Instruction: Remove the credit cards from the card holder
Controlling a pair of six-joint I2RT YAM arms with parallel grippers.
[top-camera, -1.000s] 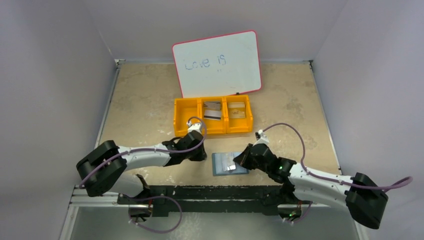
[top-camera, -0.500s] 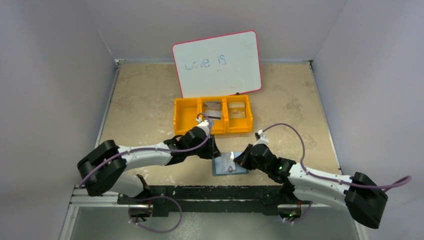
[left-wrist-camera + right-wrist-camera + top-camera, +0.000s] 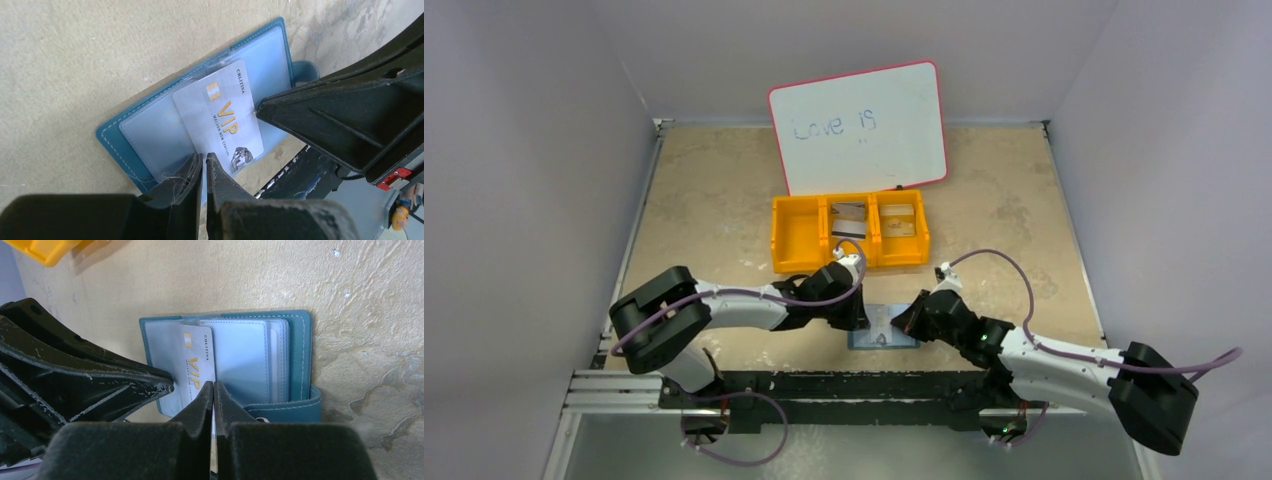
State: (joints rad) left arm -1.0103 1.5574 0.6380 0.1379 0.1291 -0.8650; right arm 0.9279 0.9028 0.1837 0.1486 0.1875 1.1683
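Note:
The teal-blue card holder (image 3: 896, 339) lies open on the table between my two grippers; it also shows in the left wrist view (image 3: 129, 145) and the right wrist view (image 3: 299, 355). A silvery credit card (image 3: 225, 117) marked VIP sticks partly out of its clear pockets, also seen in the right wrist view (image 3: 197, 360). My right gripper (image 3: 214, 386) is shut on the card's edge. My left gripper (image 3: 204, 159) is shut, its tips down on the holder's inside beside the card. Four more cards (image 3: 850, 219) (image 3: 900, 222) lie in the orange bin.
An orange three-compartment bin (image 3: 776, 238) stands just behind the holder. A pink-rimmed whiteboard (image 3: 859, 125) leans behind the bin. The two grippers (image 3: 861, 317) (image 3: 905, 322) are close together over the holder. The black rail at the table's near edge (image 3: 824, 385) lies right below them.
My left gripper has moved right, from beside the bin onto the holder's left side. My right gripper has stayed almost still.

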